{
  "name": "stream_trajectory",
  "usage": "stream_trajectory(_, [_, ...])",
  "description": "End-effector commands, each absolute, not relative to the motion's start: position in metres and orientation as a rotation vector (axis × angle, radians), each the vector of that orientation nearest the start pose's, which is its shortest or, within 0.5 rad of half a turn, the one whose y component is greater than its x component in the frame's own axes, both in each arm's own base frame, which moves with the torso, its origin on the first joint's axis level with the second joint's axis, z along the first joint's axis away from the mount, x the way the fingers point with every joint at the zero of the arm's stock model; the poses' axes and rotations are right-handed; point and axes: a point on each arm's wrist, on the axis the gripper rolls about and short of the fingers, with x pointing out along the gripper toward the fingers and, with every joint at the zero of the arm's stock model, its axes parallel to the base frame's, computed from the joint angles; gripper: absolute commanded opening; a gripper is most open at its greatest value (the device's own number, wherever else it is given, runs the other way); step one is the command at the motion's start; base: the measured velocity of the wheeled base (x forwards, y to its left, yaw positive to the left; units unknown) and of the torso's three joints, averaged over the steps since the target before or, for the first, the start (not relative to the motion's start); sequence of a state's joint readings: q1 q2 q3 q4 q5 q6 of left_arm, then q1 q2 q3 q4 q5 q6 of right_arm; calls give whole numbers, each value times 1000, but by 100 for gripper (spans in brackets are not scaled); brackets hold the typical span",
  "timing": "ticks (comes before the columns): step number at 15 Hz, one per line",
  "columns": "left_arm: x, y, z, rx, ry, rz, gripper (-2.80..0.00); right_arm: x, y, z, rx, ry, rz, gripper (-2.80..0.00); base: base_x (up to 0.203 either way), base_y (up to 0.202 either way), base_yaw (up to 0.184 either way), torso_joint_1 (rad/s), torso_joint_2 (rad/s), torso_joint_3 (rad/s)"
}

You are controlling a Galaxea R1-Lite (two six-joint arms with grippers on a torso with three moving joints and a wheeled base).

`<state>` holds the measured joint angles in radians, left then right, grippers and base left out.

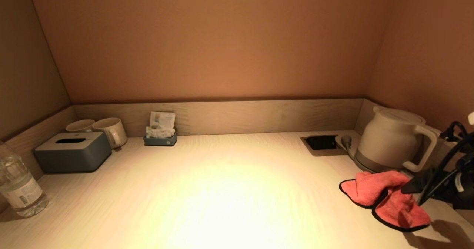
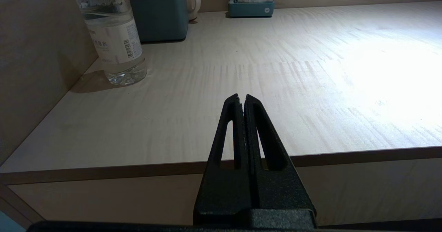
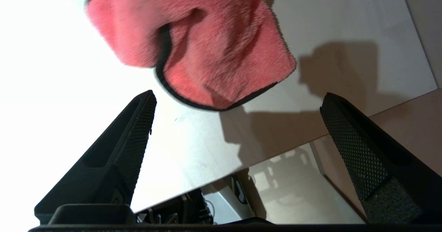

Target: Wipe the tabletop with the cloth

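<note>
A pink cloth (image 1: 374, 189) with black trim lies crumpled on the pale wooden tabletop (image 1: 229, 189) at the right, in front of the kettle. My right gripper (image 1: 414, 188) is open and empty, hovering over the cloth's right part. In the right wrist view the cloth (image 3: 214, 45) lies just beyond the gap between the spread fingers of the gripper (image 3: 238, 97), not held. My left gripper (image 2: 241, 96) is shut and empty, low at the table's front left edge, out of the head view.
A white kettle (image 1: 392, 145) and a recessed socket (image 1: 321, 142) stand behind the cloth. At the back left are a grey tissue box (image 1: 72, 150), two mugs (image 1: 111, 130) and a sachet holder (image 1: 160, 136). A water bottle (image 1: 18, 186) stands front left. Walls enclose three sides.
</note>
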<state>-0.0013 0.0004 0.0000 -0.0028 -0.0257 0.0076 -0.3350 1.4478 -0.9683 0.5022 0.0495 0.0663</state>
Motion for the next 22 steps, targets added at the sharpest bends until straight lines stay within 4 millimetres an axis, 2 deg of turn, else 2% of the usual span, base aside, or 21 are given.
stream_trajectory(1, [-23,-1,76,8,-2,-26,-280,175,-56,219,214,860,-257,0,0,0,0,0,0,0])
stream_trajectory(5, [-23,-1,76,8,-2,-26,-280,125,-28,257,98,618,-84,0,0,0,0,0,0,0])
stream_trajectory(6, [-23,-1,76,8,-3,-28,-280,116,-22,265,68,554,-42,-280,0,0,0,0,0,0])
stream_trajectory(11, [-23,-1,76,8,-2,-28,-280,91,-12,296,13,328,8,-280,0,0,0,0,0,0])
stream_trajectory(13, [-23,-1,76,8,-3,-26,-280,75,-9,306,14,247,4,-280,0,0,0,0,0,0])
stream_trajectory(16, [-23,-1,76,8,-3,-26,-280,42,-4,312,37,136,-13,-280,0,0,0,0,0,0])
stream_trajectory(21, [-23,-1,76,8,-2,-28,-280,19,-2,324,35,-16,-118,-280,0,0,0,0,0,0])
stream_trajectory(22, [-23,-1,76,8,-3,-28,-280,9,0,325,28,-50,-120,-280,0,0,0,0,0,0])
